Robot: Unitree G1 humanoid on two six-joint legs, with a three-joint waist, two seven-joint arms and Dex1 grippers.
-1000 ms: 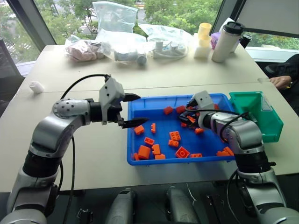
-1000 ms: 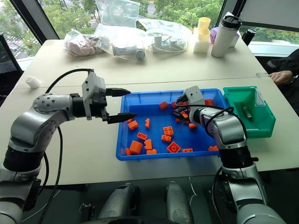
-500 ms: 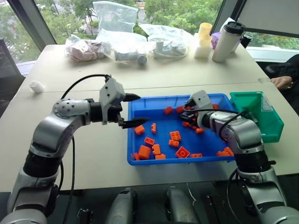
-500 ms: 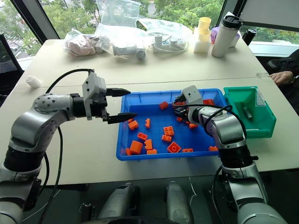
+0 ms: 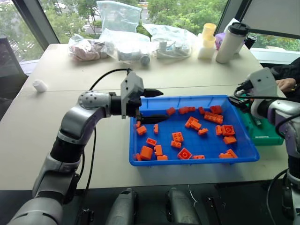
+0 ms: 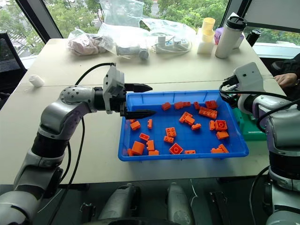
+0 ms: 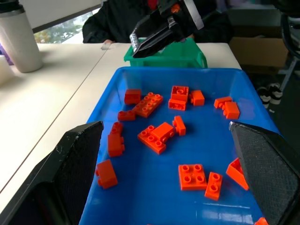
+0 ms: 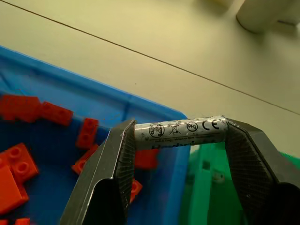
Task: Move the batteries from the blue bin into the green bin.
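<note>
A slim silver battery, printed with small marks, is clamped end to end between the right gripper's textured black fingers, over the edge where the glossy blue bin meets the green bin. A second ago this gripper was down among the orange bricks. The left gripper hovers, fingers apart.

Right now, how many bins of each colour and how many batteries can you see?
Blue bin: 1
Green bin: 1
Batteries: 2, one clamped in the right end effector and one in the green bin
Total: 4
</note>
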